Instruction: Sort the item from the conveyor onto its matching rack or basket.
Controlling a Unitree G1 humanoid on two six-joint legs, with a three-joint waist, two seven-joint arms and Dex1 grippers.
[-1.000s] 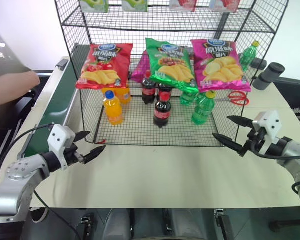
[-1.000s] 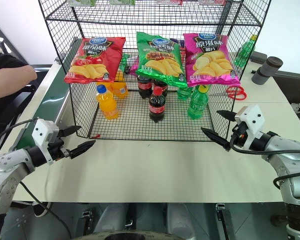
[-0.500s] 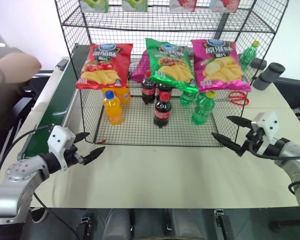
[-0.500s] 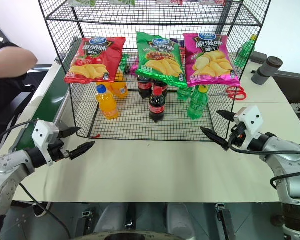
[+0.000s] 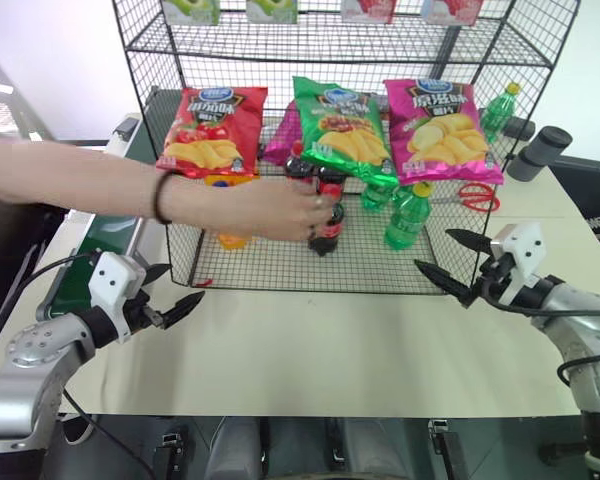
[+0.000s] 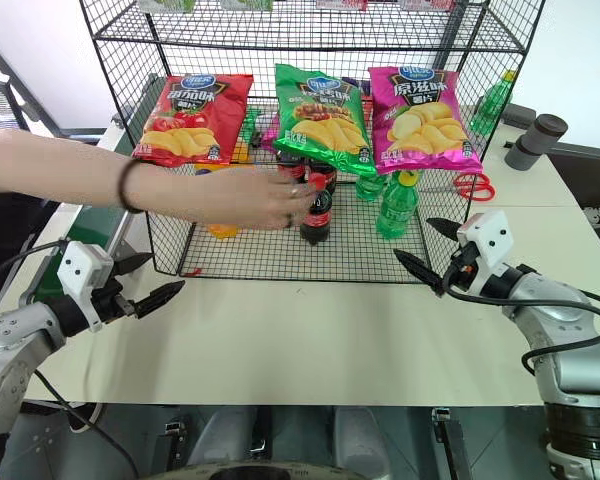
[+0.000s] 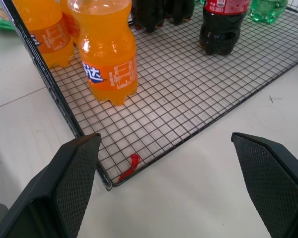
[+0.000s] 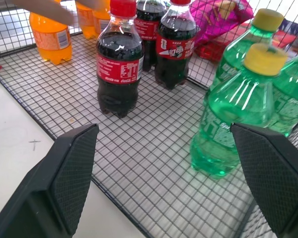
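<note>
Person's arm [image 5: 110, 190] now stretched from left across rack front, hand [image 5: 285, 210] reaching toward front cola bottle [image 5: 326, 228]; earlier it stayed back by conveyor. Left gripper [image 5: 175, 290] fingers spread wide, empty, low over desk [image 5: 310, 350] near rack's front left corner. Right gripper [image 5: 448, 262] fingers spread too, empty, at front right corner. Cola bottle upright on rack [image 5: 280, 265] floor, two more colas behind. Conveyor [image 5: 105, 235] at left.
</note>
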